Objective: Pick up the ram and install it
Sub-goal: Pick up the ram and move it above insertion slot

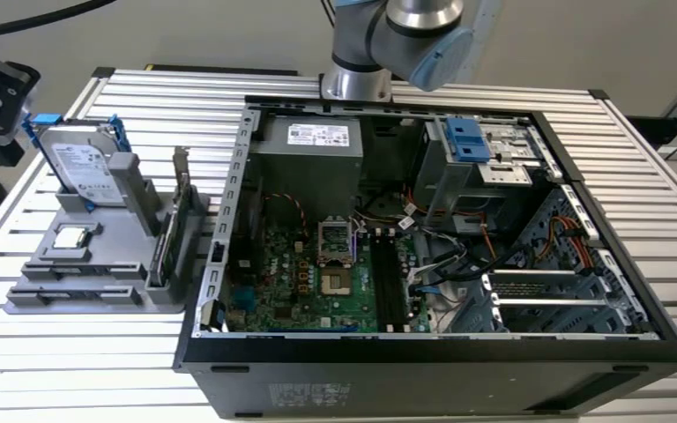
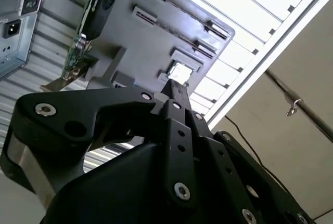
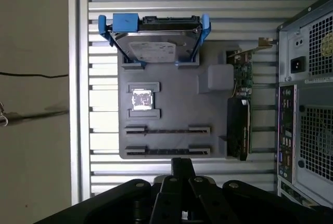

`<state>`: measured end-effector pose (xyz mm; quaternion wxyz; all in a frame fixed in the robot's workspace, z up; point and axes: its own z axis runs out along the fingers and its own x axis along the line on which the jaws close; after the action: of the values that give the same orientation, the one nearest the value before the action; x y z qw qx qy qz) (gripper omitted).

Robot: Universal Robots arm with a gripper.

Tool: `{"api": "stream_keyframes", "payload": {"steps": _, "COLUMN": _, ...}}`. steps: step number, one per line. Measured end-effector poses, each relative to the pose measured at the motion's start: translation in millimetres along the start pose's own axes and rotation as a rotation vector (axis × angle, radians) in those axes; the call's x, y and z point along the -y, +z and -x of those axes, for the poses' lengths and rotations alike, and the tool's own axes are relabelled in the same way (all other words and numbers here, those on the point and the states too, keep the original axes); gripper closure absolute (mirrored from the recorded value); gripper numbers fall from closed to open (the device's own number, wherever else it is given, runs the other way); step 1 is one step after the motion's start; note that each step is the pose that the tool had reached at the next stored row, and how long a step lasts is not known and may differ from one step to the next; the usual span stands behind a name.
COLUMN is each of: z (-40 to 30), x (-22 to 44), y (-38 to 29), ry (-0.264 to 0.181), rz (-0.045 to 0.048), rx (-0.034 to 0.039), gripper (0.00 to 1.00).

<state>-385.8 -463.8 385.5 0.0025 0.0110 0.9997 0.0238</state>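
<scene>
The pick-up is barely begun, I'd say. The pincer (image 3: 182, 162) hangs over the edge of the grey tray (image 3: 177, 94), closed on nothing. The ram (image 3: 167, 151) stands on edge in the tray's slotted holder, a second stick (image 3: 167, 129) just beside it, on the counter (image 1: 80, 370) next to the open case (image 1: 433, 352). The motherboard's black slots (image 1: 386, 282) look empty. A grasp calls for opened jaws squared across that thin edge — little room to miss.
</scene>
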Motion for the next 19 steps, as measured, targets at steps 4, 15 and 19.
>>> {"api": "stream_keyframes", "payload": {"steps": 4, "z": 0.0, "x": 1.7, "y": -0.1, "ry": -0.007, "rz": 0.0001, "rx": -0.0003, "gripper": 1.00}}
{"api": "stream_keyframes", "payload": {"steps": 15, "z": -0.1, "x": 2.0, "y": 0.2, "ry": -0.008, "rz": 0.0000, "rx": -0.0007, "gripper": 1.00}}
{"api": "stream_keyframes", "payload": {"steps": 19, "z": -0.1, "x": 2.0, "y": 0.4, "ry": -0.007, "rz": 0.0000, "rx": -0.0006, "gripper": 1.00}}
